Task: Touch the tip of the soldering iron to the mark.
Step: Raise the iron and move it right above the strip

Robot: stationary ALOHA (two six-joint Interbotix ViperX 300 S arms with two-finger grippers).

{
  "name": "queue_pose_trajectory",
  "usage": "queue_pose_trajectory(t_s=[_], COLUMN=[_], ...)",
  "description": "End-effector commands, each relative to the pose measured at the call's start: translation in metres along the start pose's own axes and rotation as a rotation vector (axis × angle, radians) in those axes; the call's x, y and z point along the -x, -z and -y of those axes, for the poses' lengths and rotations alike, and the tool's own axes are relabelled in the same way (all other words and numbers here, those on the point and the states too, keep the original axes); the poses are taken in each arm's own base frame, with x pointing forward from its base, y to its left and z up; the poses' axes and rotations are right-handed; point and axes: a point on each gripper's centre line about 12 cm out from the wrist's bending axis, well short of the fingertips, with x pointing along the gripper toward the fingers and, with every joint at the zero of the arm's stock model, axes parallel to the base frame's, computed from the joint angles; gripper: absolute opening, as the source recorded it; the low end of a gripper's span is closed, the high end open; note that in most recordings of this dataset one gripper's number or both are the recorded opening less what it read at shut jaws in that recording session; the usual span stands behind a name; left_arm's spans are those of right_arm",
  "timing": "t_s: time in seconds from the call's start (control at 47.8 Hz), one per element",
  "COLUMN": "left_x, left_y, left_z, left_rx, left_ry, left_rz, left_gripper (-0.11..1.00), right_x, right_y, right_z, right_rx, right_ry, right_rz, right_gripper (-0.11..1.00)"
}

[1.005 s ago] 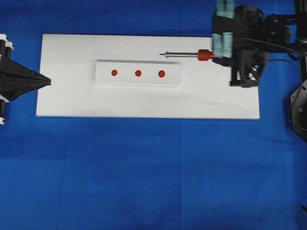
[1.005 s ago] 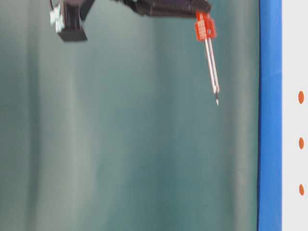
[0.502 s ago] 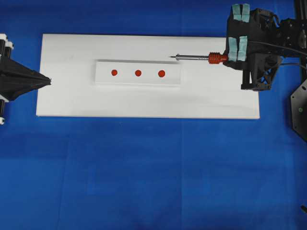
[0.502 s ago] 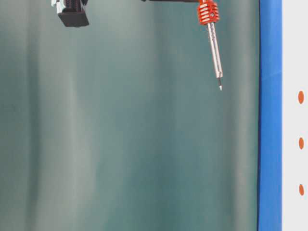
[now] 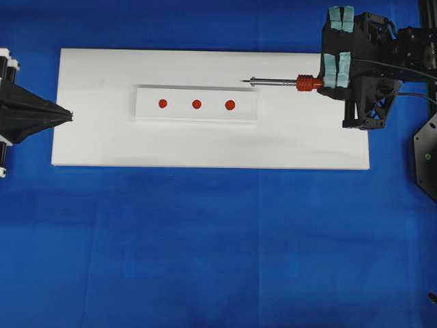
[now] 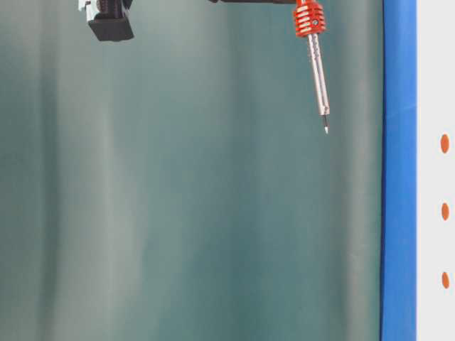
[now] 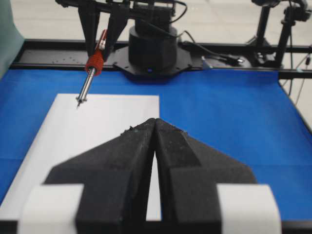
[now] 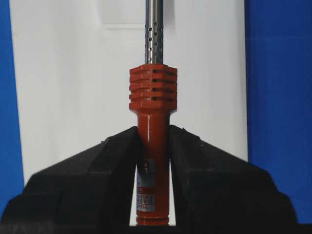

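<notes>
The soldering iron (image 8: 153,122) is clamped by its red-orange handle in the narrowly set right hand (image 8: 153,161). Its silver shaft is held above the white board (image 5: 102,137), the tip just beyond the strip's (image 5: 196,116) upper right edge, apart from the mark (image 5: 196,104). The left hand (image 7: 155,146) is pressed closed, holding nothing, at the board's left edge.

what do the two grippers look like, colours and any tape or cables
Both are matte black plastic. The left gripper has wedge-shaped, rough foam-like fingers with a white tape band across each base. The right gripper shows pale teal tape strips on its fingers, an open-frame black housing behind it, and thin black cables trailing back along the arm.
</notes>
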Motion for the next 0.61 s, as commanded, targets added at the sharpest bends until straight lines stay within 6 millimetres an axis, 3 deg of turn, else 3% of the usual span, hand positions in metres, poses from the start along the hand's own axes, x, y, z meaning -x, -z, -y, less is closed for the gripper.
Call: queue_pose_trajectory(t_s=[0.0, 0.293, 0.586], left_x=[-0.002, -0.001, -0.001], left_y=[-0.004, -0.004, -0.004], left_z=[0.001, 0.000, 0.001], left_rx=[0.000, 0.000, 0.000], left_ry=[0.004, 0.002, 0.004], left_rz=[0.014, 0.015, 0.015], left_gripper=[0.00, 0.00, 0.00], right_x=[0.006, 0.001, -0.036], right_y=[-0.008, -0.009, -0.003], right_z=[0.001, 0.001, -0.001], right_rx=[-0.002, -0.002, -0.004], right_ry=[0.005, 0.004, -0.006], right_rz=[0.035, 0.029, -0.023], right_gripper=[0.06, 0.06, 0.06])
